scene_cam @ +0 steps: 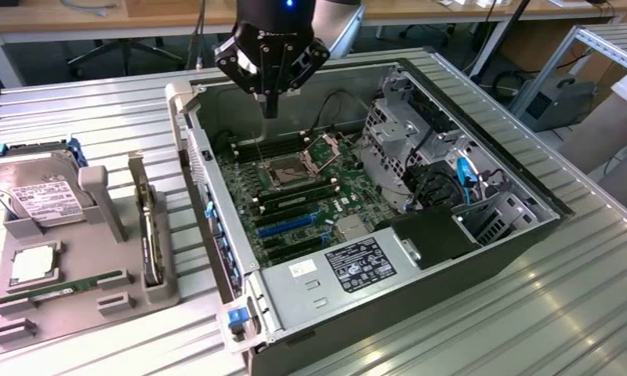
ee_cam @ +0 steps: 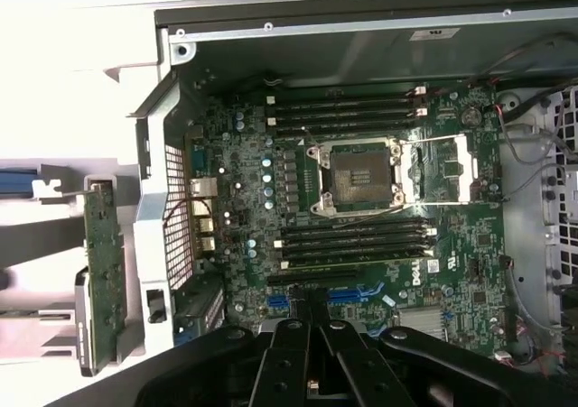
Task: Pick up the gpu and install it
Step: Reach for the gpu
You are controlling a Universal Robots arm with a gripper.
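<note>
- I see the tabletop (scene_cam: 564,313) carrying an open case (scene_cam: 292,313), with its motherboard (ee_cam: 361,199) exposed.
- A grey rack (scene_cam: 104,204) sits beside the case, on the exterior view's left.
- The gpu (scene_cam: 146,227) stands on edge in that rack, untouched.
- My fingers (scene_cam: 269,106) hang over the case's interior, pressed together and holding nothing.

The pincer (scene_cam: 270,112) is showing up matte black all over, its body fanning out into angular links and narrowing to one slim tip. A small blue light (scene_cam: 288,3) is glowing on the black wrist (scene_cam: 270,14) above it, and a pale grey arm casing (scene_cam: 342,23) is peeking out behind. Up close, the jointed black bars (ee_cam: 287,366) are converging toward the tip, their round pivot screws (ee_cam: 237,334) catching a dull shine.
</note>
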